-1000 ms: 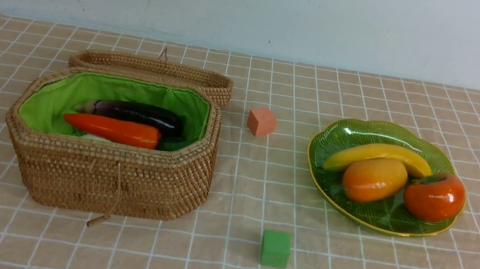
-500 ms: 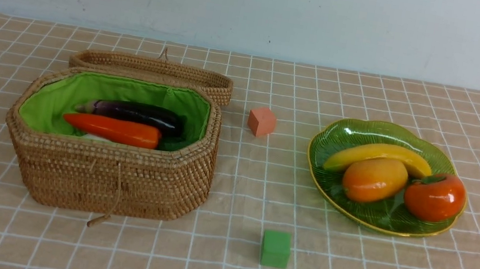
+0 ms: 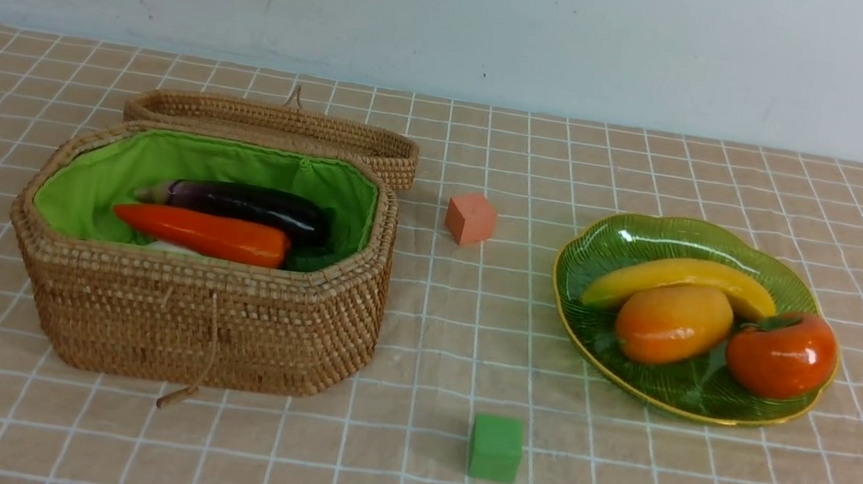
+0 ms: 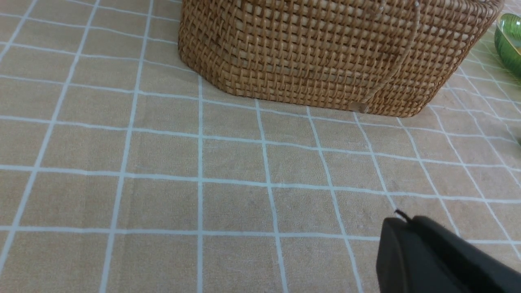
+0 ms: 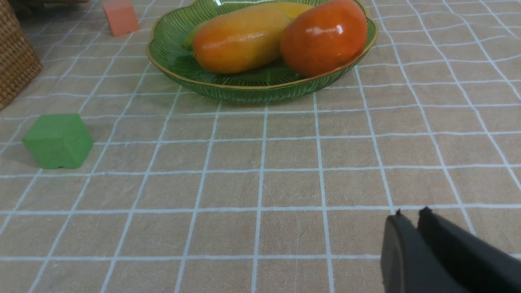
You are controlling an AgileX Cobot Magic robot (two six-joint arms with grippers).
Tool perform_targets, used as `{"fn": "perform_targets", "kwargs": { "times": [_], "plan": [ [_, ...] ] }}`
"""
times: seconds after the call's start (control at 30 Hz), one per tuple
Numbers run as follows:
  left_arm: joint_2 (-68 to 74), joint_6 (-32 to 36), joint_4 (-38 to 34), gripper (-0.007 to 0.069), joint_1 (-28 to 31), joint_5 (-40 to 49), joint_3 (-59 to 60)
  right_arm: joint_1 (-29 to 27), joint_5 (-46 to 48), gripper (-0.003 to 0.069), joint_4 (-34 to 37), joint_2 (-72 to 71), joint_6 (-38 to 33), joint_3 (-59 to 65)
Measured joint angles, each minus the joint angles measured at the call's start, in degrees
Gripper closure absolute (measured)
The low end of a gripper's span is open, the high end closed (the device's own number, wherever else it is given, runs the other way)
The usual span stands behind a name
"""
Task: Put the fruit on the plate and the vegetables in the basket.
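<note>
On the checked tablecloth the basket sits toward the left edge, open, its green cloth lining showing, and its woven lid lies just behind it toward the far edge. Inside the basket the eggplant lies along the far side and the carrot lies in front of it, the two touching; a sliver of something white shows below the carrot, too little to name. The plate rests toward the right edge and carries all three fruits: the banana along its far side, the mango in front of it at the middle, and the persimmon at the right, touching the mango. Between basket and plate an orange cube stands on the cloth, and a green cube stands nearer the front edge. Neither arm shows in the front view. In its wrist view the left gripper hangs above bare cloth in front of the basket wall, its jaws pressed together on nothing. The right gripper hangs above the cloth on the near side of the plate, its fingertips parted by only a narrow slit, holding nothing.
</note>
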Motion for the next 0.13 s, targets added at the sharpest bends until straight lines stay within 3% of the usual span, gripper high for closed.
{"fn": "perform_targets", "kwargs": {
  "times": [0.13],
  "plan": [
    [0.0,-0.06,0.0,0.0638,0.0,0.0,0.0,0.0,0.0,0.0592,0.0,0.0,0.0,0.0]
  ]
}}
